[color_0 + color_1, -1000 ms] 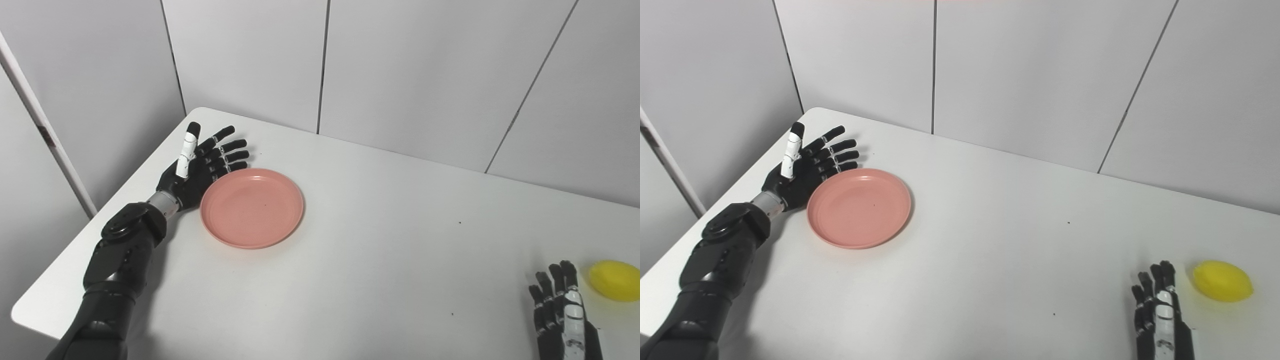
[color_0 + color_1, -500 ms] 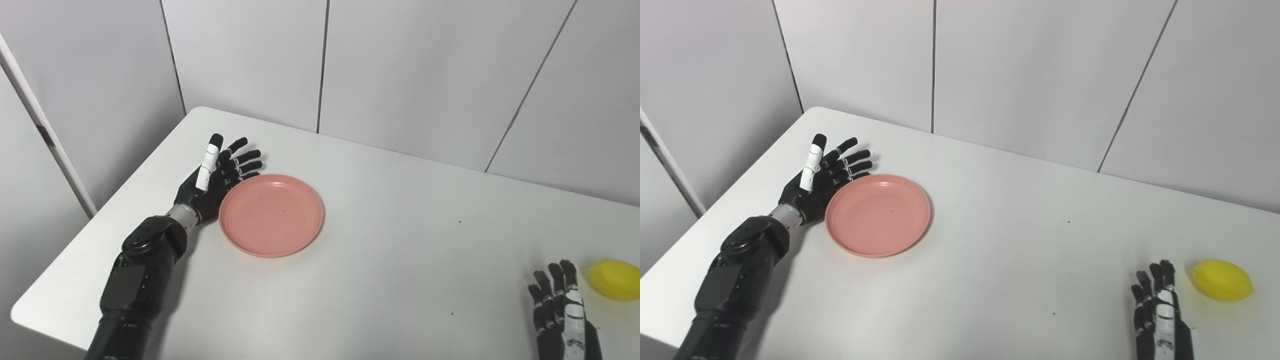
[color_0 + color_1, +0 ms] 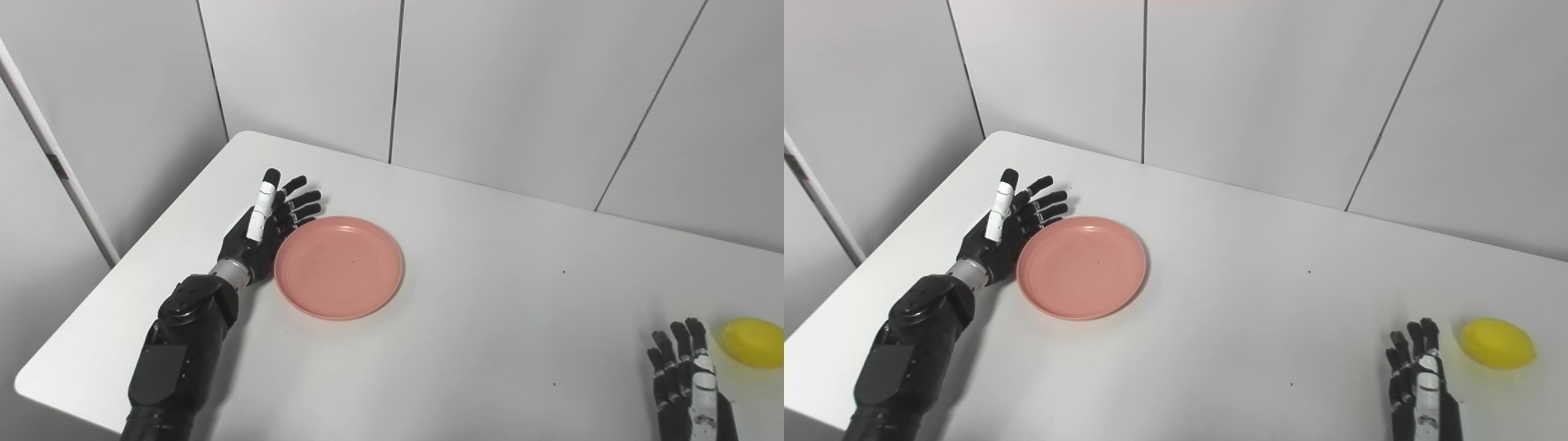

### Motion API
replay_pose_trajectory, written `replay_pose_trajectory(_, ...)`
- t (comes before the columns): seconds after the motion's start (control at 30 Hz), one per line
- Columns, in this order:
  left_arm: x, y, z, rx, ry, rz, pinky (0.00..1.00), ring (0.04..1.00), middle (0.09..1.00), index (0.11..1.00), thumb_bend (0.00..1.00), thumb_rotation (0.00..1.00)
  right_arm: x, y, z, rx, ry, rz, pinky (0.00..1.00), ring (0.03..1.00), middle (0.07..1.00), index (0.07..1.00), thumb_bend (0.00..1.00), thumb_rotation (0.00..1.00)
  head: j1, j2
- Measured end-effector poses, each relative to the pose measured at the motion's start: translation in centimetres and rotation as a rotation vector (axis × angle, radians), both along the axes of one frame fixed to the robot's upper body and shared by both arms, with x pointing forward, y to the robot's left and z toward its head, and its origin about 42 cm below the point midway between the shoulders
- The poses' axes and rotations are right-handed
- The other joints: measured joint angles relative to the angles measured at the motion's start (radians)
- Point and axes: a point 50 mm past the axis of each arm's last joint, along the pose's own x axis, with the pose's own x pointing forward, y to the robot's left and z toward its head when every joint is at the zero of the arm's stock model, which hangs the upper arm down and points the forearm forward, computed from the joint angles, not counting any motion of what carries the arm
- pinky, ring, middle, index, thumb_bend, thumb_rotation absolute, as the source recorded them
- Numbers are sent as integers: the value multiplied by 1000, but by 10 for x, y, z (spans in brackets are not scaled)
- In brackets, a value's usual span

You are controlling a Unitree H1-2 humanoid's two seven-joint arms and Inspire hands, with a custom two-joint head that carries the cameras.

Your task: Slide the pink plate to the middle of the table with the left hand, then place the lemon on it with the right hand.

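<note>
**Plate to be pushed rightward from its left rim**

The round, shallow pink plastic plate (image 3: 339,267) lies flat on the white table (image 3: 478,318), in its left part and well short of the middle. The black left robot hand (image 3: 264,228) is set on edge just beside the plate's left rim, its palm facing the plate, with the straight fingers (image 3: 301,201) fanned a little apart and the white-marked thumb raised. Nothing is grasped by it. Contact between palm and rim appears likely, though a thin gap cannot be ruled out.

The coming move is judged to turn on one relation: the plate lies to the right of the left hand, between that hand and the table's middle, so a push toward the right should carry it there. A round plate has no long axis to be reckoned with, but an off-centre push could make it turn or slip past the fingers.

The smooth yellow lemon (image 3: 1497,343) rests near the right edge, its long axis running roughly left to right, just beside the black right robot hand (image 3: 1421,389), which lies closer to it by far. That hand is held with fingers extended and slightly parted, empty, with the lemon to its right and a little farther away.
</note>
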Motion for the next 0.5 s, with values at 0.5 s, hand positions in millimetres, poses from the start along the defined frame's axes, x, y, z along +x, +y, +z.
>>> replay_pose_trajectory(0.5,-4,-15,-13,20,12,2,911,865,850,897,888,906,0,0,0,3,-1,1,1000,973,984,983,654,841,-5,8)
